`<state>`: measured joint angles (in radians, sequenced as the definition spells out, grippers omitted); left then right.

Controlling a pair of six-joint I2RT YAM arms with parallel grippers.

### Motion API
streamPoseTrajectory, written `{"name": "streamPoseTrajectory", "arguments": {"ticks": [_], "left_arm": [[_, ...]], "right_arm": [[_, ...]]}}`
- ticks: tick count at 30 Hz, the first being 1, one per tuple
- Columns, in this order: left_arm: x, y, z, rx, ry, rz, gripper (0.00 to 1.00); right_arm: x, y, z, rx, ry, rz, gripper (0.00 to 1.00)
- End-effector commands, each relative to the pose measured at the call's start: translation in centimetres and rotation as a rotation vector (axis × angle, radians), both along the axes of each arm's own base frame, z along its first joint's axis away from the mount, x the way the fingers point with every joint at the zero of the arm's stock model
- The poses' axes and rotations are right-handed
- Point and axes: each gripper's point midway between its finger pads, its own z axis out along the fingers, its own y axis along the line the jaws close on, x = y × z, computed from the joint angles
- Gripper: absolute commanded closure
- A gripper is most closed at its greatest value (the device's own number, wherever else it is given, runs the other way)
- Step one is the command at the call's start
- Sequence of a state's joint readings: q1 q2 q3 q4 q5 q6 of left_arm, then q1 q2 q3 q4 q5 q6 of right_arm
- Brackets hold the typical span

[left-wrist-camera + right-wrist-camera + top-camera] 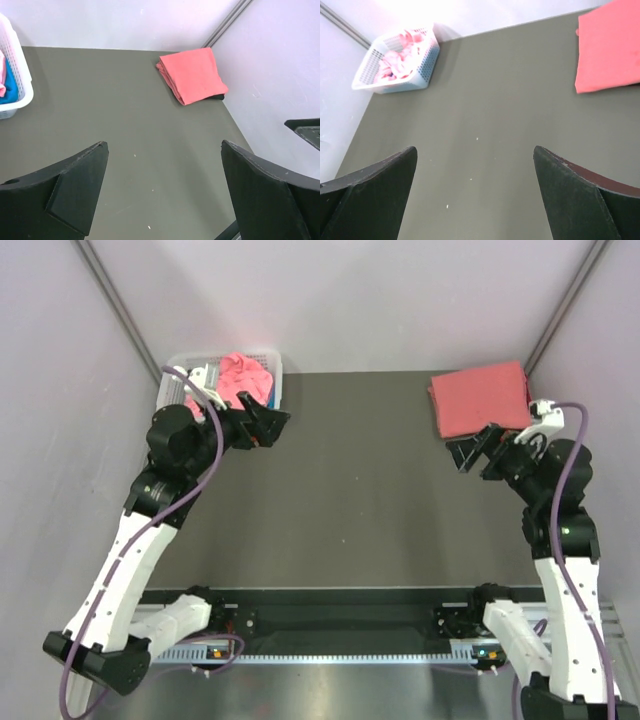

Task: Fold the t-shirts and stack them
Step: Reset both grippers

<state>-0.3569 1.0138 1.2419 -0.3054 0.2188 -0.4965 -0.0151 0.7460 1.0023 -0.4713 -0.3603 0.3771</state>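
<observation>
Far left: the basket (pixel 277 370) holds unfolded shirts (pixel 243 375), and my left gripper (pixel 268 426) sits beside it, jaws spread, empty — staged, I judge, for the next pick. Far right: the folded shirt (pixel 480 398) starts the stack; my right gripper (pixel 468 452) hovers near, likewise spread, empty.

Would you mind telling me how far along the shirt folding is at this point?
Done: a salmon-red shirt lies folded at the far right corner of the table, a black edge showing beneath it. In hand: nothing; the left gripper and right gripper are both open and empty. Left: crumpled pink shirts sit in the white basket at the far left, not yet folded.
</observation>
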Motion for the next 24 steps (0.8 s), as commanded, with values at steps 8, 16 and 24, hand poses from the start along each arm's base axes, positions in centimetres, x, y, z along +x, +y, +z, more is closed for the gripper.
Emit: {"name": "streamPoseTrajectory", "arguments": {"ticks": [8,16,24], "left_arm": [[-0.2,-1.2,-1.1,0.02,0.051,-0.081,0.01],[-0.8,-1.7,-0.9,0.028,0.05,-0.127,0.01],[-1.0,-1.6,-0.5,0.03,0.033,-0.128,0.01]], "right_arm": [[-1.2,-0.9,2.2,0.021,-0.065,-0.077,0.0],[-1.6,-1.3,3.1,0.022,-0.089,-0.104,0.0],[-1.9,-1.6,3.2,0.01,-0.09,-0.117,0.0]]}}
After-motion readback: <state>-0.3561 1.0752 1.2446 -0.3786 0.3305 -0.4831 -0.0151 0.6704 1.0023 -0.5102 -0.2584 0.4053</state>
